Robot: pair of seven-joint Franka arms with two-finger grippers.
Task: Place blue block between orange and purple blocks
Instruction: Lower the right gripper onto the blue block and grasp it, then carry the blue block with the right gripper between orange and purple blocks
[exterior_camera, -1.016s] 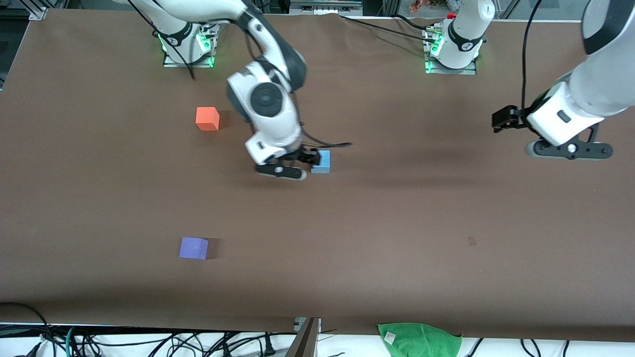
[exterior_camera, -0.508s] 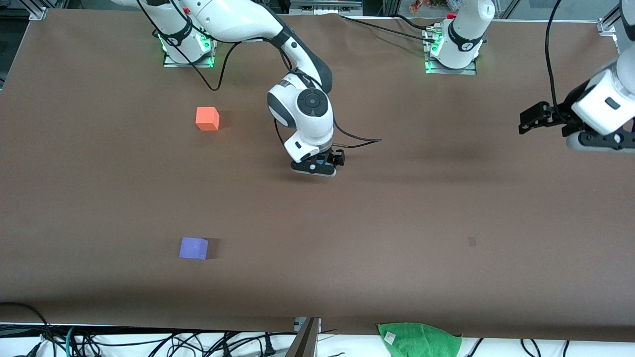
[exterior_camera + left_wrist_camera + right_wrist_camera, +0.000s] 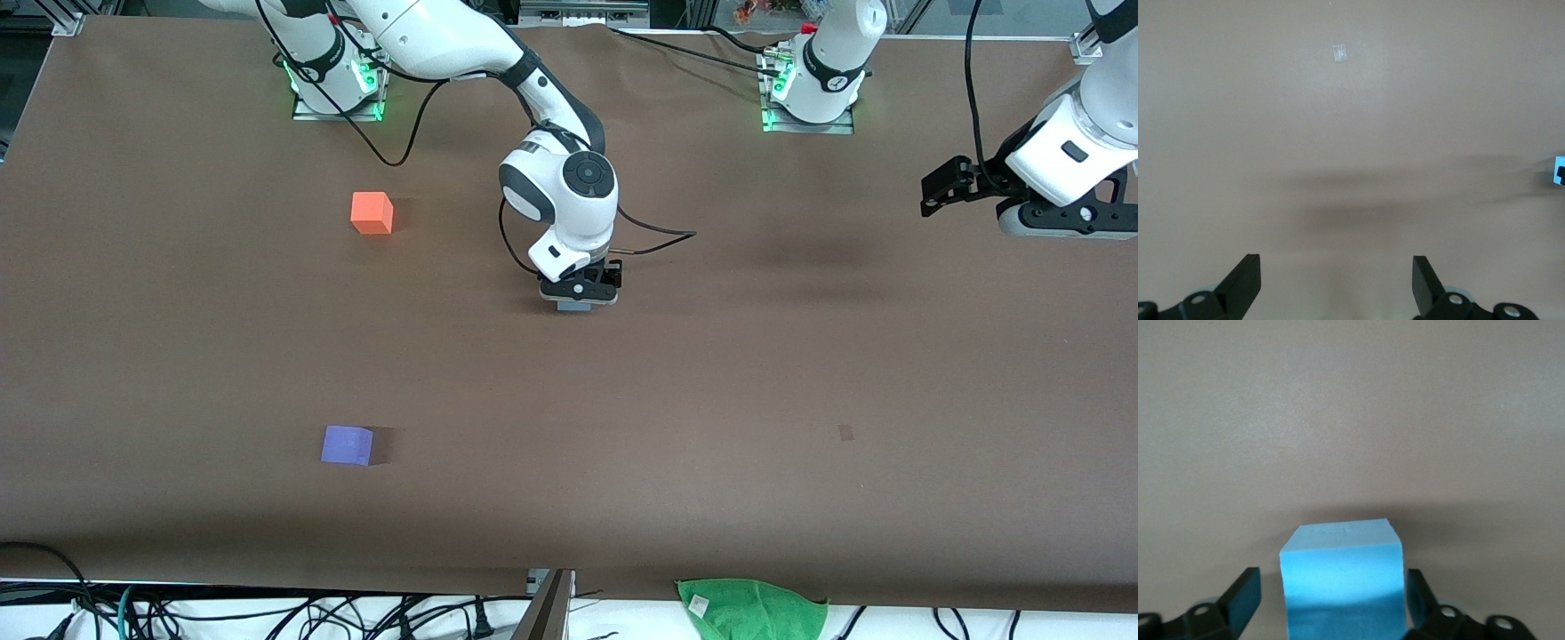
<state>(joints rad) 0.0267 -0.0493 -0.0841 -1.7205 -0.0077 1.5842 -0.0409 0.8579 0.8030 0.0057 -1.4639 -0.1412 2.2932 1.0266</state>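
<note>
The blue block (image 3: 575,307) sits near the middle of the table, mostly hidden under my right gripper (image 3: 578,297). In the right wrist view the block (image 3: 1341,577) stands between the spread fingers (image 3: 1245,593) of the right gripper (image 3: 1331,608), with a small gap on each side. The orange block (image 3: 372,212) lies toward the right arm's end, near the robot bases. The purple block (image 3: 347,444) lies at that same end, nearer to the front camera. My left gripper (image 3: 1058,229) hangs open and empty over bare table at the left arm's end, its fingers (image 3: 1245,280) wide apart.
A green cloth (image 3: 751,609) lies off the table's near edge. Cables hang below that edge. A small pale mark (image 3: 1339,52) shows on the brown table (image 3: 711,400).
My right gripper has moved toward the left arm's end, turned to point down and come down around the blue block. My left gripper has shifted toward the table's end and the bases.
</note>
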